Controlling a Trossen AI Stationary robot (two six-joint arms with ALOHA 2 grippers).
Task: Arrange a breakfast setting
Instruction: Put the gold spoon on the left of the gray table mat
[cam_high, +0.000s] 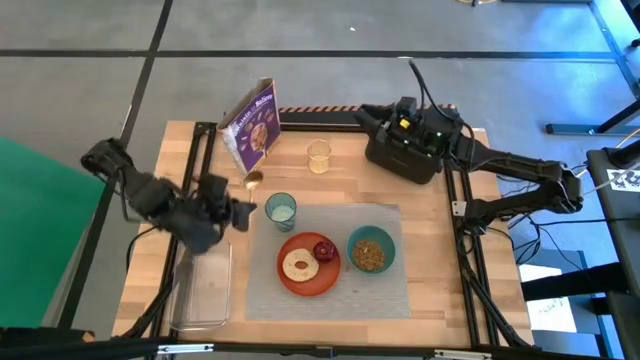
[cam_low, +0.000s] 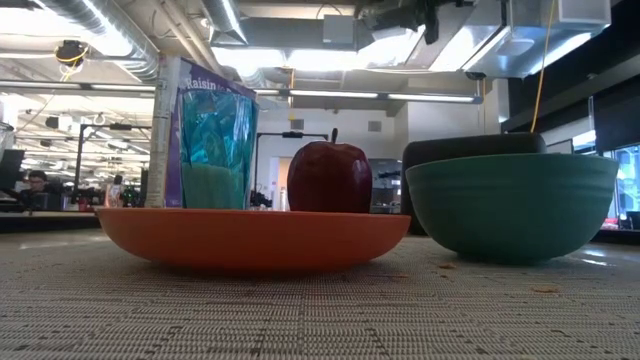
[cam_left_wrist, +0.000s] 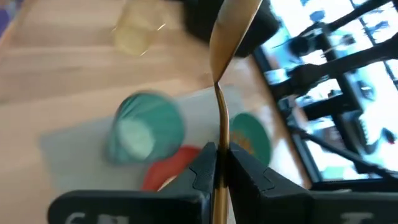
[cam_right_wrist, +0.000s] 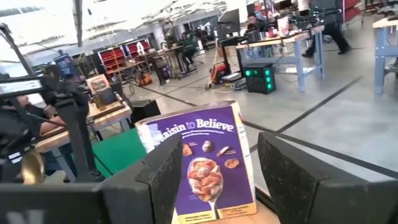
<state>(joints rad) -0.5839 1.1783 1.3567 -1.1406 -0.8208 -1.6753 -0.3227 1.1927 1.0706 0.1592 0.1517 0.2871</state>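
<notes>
A grey placemat (cam_high: 330, 290) holds an orange plate (cam_high: 308, 280) with a bagel (cam_high: 299, 265) and a red fruit (cam_high: 325, 250). Beside the plate stand a teal bowl (cam_high: 371, 236) of brown cereal (cam_high: 370, 254) and a pale blue cup (cam_high: 281, 209). My left gripper (cam_high: 240, 210), left of the cup, is shut on a gold spoon (cam_high: 251, 185). My right gripper (cam_high: 372, 118) is open and empty above the black toaster (cam_high: 405, 155). The low view shows the plate (cam_low: 250, 240), fruit (cam_low: 330, 178), cup (cam_low: 215, 140) and bowl (cam_low: 510, 205). My left gripper pinches the spoon's handle (cam_left_wrist: 219, 149) between its two fingers (cam_left_wrist: 202, 168), which lie across it. The handle runs on past the fingertips to the spoon's bowl end (cam_left_wrist: 233, 18), which points away from the gripper toward the far edge. The spoon is lifted clear of the table.
A purple cereal box (cam_high: 255, 125) stands at the far left of the table, also in the right wrist view (cam_right_wrist: 205, 162). A clear cup (cam_high: 319, 157) stands between the box and the toaster. A clear container (cam_high: 205, 285) lies at the near left.
</notes>
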